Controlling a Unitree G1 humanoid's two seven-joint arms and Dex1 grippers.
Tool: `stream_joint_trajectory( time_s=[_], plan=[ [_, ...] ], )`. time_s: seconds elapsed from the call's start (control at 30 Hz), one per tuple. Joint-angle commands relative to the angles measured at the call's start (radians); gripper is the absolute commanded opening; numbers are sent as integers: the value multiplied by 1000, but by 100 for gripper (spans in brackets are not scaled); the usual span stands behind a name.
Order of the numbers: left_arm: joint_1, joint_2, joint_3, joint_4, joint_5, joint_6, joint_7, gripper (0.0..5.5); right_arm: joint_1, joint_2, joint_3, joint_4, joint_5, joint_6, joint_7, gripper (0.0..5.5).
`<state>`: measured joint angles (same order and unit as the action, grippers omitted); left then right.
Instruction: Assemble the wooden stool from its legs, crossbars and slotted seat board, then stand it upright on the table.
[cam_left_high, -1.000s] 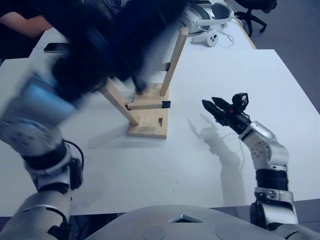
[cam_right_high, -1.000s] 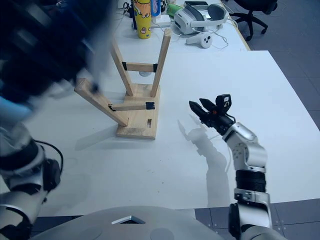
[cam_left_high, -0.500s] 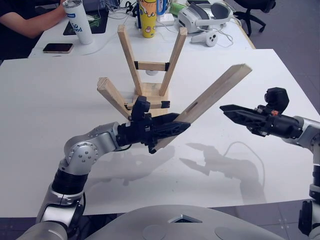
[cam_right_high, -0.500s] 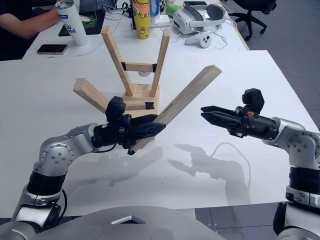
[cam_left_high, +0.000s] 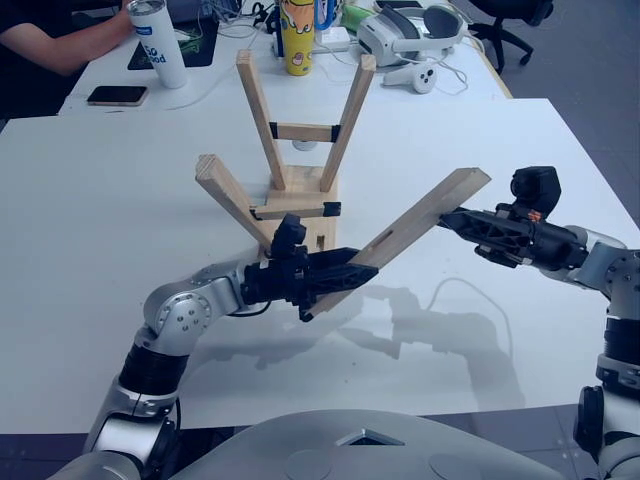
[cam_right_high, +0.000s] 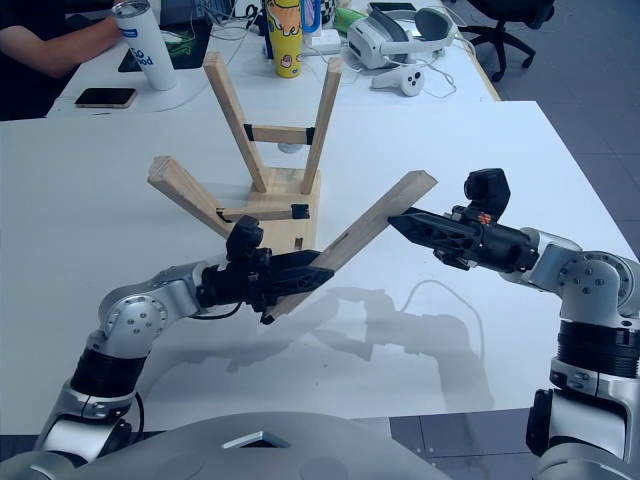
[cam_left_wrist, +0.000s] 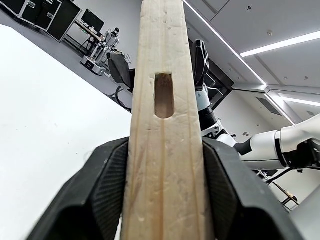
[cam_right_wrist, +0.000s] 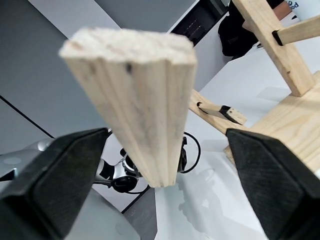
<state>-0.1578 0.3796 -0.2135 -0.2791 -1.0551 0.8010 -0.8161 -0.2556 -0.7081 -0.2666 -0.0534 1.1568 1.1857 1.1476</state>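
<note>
Pinching the lower end of a loose wooden leg (cam_left_high: 420, 225), the left end effector (cam_left_high: 340, 268) is holding it slanted above the desk (cam_left_high: 500, 150). The right end effector (cam_left_high: 462, 232) is hovering, fingers spread either side of its upper end. Behind, the partly built stool (cam_left_high: 300, 135) is resting upside down on its seat board (cam_left_high: 305, 182).

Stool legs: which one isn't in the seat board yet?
The loose leg clamped in the left gripper, slanting up to the open right gripper. The other three legs stand in the seat board.
</note>
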Motion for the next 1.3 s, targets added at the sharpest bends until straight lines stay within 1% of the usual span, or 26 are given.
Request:
stream_joint_trajectory(
  time_s=[0.03, 0.2, 0.23, 0.4, 0.57, 0.6, 0.77, 0.87, 0.97, 1.03, 1.17, 1.3],
  plan=[
    [-4, 4, 14, 9, 12, 29, -15, 206, -19, 1, 0, -13, 27, 13, 4, 374],
    [-6, 12, 15, 13, 29, 46, -30, 206, -23, -12, 2, -4, 33, 19, 15, 293],
    [-4, 14, 18, 11, 32, 48, -31, 206, -23, -14, 4, -3, 32, 18, 17, 286],
    [0, 17, 22, 10, 45, 56, -41, 206, -21, -13, 10, -4, 27, 13, 17, 211],
    [-6, 4, 33, 9, 76, 38, -31, 206, -14, -12, 15, -7, 15, 4, 16, 208],
    [-6, -1, 40, 10, 79, 35, -24, 243, -9, -14, 16, -7, 10, 1, 18, 208],
    [18, -3, 90, 7, 79, 27, -5, 305, 6, -60, 33, 14, -57, -30, 47, 208],
    [60, 26, 102, -15, 118, -1, -17, 305, -13, -93, 30, 64, -100, -59, 77, 208],
    [122, 86, 55, -22, 292, -131, -37, 305, -85, -116, -8, 149, -116, -94, 97, 208],
    [131, 78, 50, 12, 356, -192, -28, 305, -113, -123, -12, 175, -123, -115, 123, 208],
    [113, 81, -5, 98, 509, -292, -16, 305, -150, -111, 33, 195, -183, -181, 159, 208],
    [79, 66, -28, 189, 619, -340, 22, 305, -215, -45, 98, 235, -275, -290, 146, 207]
  ],
)
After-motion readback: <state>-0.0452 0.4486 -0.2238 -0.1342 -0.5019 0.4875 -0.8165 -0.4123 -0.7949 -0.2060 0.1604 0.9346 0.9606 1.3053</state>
